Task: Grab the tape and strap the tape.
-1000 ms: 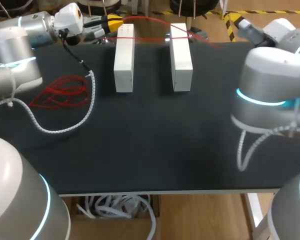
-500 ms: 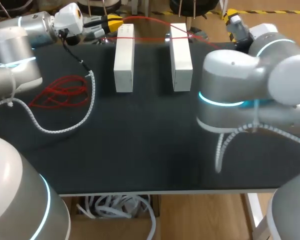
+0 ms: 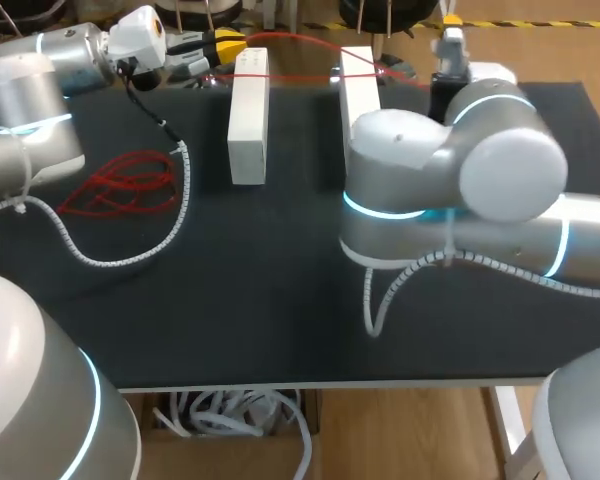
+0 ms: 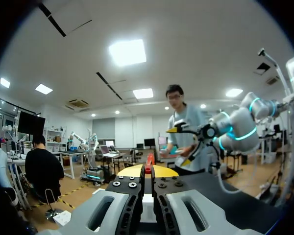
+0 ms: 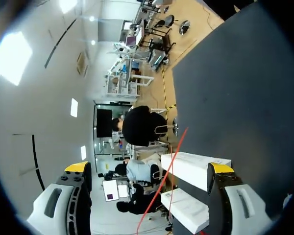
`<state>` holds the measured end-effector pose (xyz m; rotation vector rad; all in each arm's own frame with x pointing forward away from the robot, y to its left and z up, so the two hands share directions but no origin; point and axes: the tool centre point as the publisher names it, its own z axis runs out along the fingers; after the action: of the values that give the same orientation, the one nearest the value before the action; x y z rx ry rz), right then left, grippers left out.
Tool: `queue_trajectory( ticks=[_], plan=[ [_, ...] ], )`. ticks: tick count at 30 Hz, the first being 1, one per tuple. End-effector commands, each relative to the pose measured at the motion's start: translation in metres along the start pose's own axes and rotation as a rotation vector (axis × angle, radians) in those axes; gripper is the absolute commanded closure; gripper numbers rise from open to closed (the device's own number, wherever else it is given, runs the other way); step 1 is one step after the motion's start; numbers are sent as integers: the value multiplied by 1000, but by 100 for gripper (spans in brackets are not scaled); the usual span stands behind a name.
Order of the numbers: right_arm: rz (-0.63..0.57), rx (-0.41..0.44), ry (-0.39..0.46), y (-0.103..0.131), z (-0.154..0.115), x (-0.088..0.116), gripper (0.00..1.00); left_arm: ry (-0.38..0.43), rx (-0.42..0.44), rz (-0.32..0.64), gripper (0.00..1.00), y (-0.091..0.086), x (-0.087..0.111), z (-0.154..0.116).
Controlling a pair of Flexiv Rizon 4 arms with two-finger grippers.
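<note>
A thin red tape (image 3: pixel 310 76) runs taut across the far ends of two upright white blocks, the left block (image 3: pixel 248 115) and the right block (image 3: pixel 359 85). At the table's far left, my left gripper (image 3: pixel 228 48) is shut on the tape's end. The left wrist view shows a red strip (image 4: pixel 148 161) pinched between its shut yellow tips (image 4: pixel 147 171). My right gripper (image 3: pixel 448 40) hangs past the right block, open and empty (image 5: pixel 149 169). Ahead of it lie the tape (image 5: pixel 172 164) and both blocks (image 5: pixel 193 169). It also shows from my left wrist (image 4: pixel 179 146).
A loose heap of red tape (image 3: pixel 128 185) lies at the table's left, ringed by a white spiral cable sleeve (image 3: pixel 170 235) that belongs to my left arm. My right arm's bulky elbow (image 3: pixel 430 180) hangs over the black table (image 3: pixel 260 310), hiding the right block's near half.
My right arm has swung leftwards over the table, so its elbow now covers the right block's near half. The left arm and the tape have stayed put.
</note>
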<state>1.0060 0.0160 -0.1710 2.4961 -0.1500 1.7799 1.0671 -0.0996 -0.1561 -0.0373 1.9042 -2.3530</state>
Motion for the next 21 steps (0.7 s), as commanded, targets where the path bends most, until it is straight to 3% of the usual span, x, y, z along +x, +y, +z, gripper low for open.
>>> queue_trajectory(
  ticks=[1, 9, 20, 21],
  plan=[
    [1, 103, 43, 0, 10, -2, 0, -2, 0, 1, 100, 0, 1, 0],
    [-18, 223, 91, -16, 42, -5, 0, -2, 0, 1, 100, 0, 1, 0],
    [78, 205, 131, -40, 76, -16, 0, -2, 0, 1, 100, 0, 1, 0],
    [91, 199, 135, -41, 78, -17, 5, -2, 0, 1, 100, 0, 1, 0]
  ],
)
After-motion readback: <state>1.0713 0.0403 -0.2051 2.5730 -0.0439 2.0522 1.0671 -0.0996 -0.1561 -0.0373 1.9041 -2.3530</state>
